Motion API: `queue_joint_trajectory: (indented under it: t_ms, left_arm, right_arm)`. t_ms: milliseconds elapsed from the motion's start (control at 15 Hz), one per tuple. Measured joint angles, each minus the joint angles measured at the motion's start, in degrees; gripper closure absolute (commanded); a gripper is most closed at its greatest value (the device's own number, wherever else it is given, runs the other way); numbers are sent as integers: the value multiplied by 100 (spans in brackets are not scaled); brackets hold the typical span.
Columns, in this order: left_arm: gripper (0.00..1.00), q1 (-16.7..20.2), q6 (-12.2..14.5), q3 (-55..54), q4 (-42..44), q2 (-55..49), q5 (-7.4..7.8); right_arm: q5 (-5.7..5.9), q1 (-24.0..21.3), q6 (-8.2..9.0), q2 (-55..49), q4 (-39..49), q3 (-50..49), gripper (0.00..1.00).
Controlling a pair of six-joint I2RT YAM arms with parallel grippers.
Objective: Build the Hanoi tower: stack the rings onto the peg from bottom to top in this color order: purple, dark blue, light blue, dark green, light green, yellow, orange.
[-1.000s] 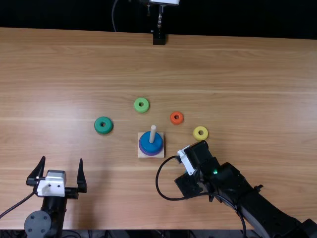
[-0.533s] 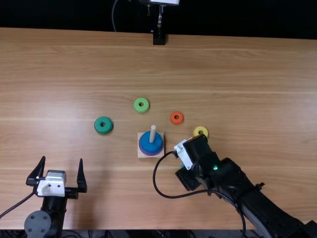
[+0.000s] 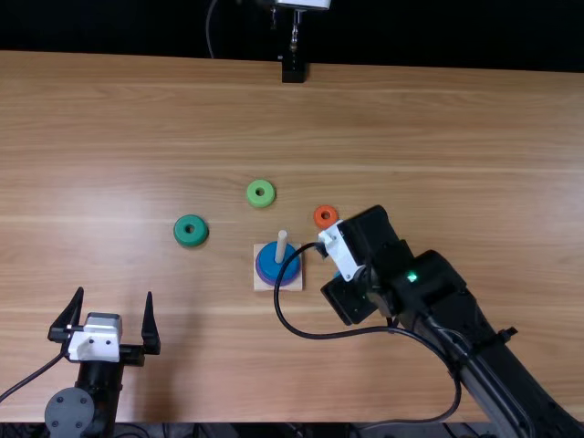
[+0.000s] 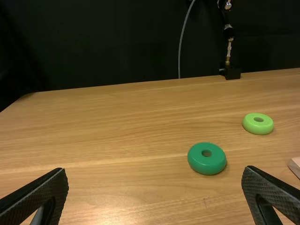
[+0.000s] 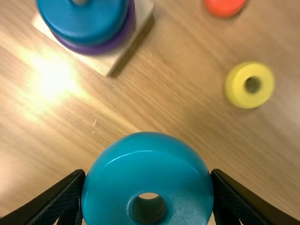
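My left gripper (image 3: 114,292) stands open at the table's near left, and in the left wrist view the same gripper (image 4: 155,170) has nothing between its fingers. Beside the peg base (image 3: 261,283), to its right, is my right gripper (image 3: 351,297). In the right wrist view that gripper (image 5: 148,172) is shut on the light blue ring (image 5: 147,164), held above the table. On the peg (image 3: 281,246) the dark blue ring (image 3: 268,261) lies over the purple ring (image 5: 89,49). Loose are the dark green ring (image 3: 182,232), light green ring (image 3: 252,193), orange ring (image 3: 319,221) and yellow ring (image 5: 239,86).
The right arm's cable loops over the near right part of the peg base. A black stand (image 3: 293,70) rises at the table's far edge. The wooden table (image 3: 164,128) extends around the rings.
My right gripper and forearm have moved away from the near edge, with the light blue ring held. In the top view they now cover the yellow ring. The left arm has kept still.
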Motion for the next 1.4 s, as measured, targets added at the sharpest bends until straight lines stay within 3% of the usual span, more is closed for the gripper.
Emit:
queue_joint_trajectory:
  t_ms: [400,933,1400]
  left_arm:
    - [0,0,0,0,2,-2,0]
    - [0,0,2,2,0,-2,0]
    - [0,0,0,0,0,-2,0]
  right_arm:
    - [0,2,-15,431,-387,1563,100]
    - [-2,44,-17,1016,-409,2514,100]
    - [-20,535,0,1408,-415,2844,100]
